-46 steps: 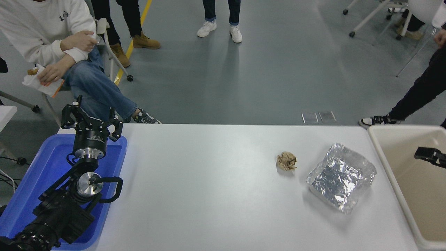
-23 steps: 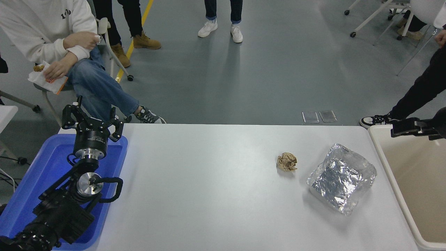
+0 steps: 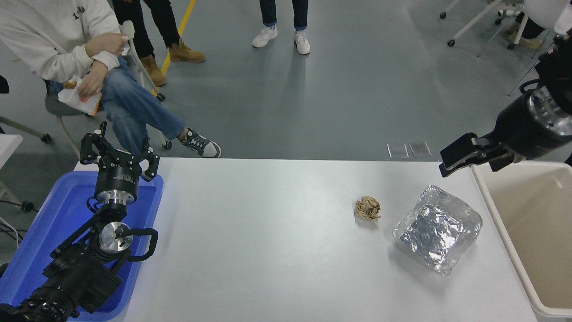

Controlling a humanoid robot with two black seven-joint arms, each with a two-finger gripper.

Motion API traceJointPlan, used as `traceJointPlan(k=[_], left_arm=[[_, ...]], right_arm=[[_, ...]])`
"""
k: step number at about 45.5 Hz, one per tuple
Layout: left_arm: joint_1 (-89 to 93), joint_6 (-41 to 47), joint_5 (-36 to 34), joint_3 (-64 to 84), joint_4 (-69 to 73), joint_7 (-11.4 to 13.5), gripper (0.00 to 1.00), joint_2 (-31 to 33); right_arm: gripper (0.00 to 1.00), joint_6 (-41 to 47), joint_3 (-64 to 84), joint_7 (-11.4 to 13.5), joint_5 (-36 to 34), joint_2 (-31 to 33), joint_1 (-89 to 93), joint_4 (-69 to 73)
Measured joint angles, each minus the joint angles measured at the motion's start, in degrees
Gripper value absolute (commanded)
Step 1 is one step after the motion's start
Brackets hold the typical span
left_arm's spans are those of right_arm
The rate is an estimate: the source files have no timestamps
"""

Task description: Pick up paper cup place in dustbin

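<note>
The paper cup does not show anywhere in the head view. The beige dustbin (image 3: 536,214) stands at the table's right end, and the part of its inside that shows holds nothing. My right gripper (image 3: 469,163) hangs above the table's far right corner, just left of the dustbin's far rim. It is open and holds nothing. My left gripper (image 3: 118,150) is parked, open, over the blue tray (image 3: 53,219) at the lower left.
A crumpled brown paper ball (image 3: 368,208) and a crinkled silver foil tray (image 3: 438,232) lie on the white table (image 3: 268,232) at the right. A person sits at the far left (image 3: 67,49). Others stand beyond the table (image 3: 281,27).
My right gripper has risen out of the dustbin and moved left and away, over the bin's far rim. The seated person has shifted arms and legs. The left arm has not moved.
</note>
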State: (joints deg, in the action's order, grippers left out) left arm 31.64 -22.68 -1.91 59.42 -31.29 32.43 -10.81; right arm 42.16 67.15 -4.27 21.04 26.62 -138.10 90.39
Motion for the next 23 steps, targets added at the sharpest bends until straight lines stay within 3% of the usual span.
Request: traceJointPlan(k=[10, 23], left_arm=[[0.0, 0.0, 0.0, 0.0, 0.0, 0.0, 0.99, 0.0], [0.0, 0.0, 0.1, 0.0, 0.0, 0.0, 0.99, 0.0]], right_arm=[[1.00, 1.9, 0.5, 0.0, -7.6, -5.2, -4.6, 2.4], [1.00, 2.6, 4.1, 0.0, -10.8, -7.0, -8.0, 3.9]])
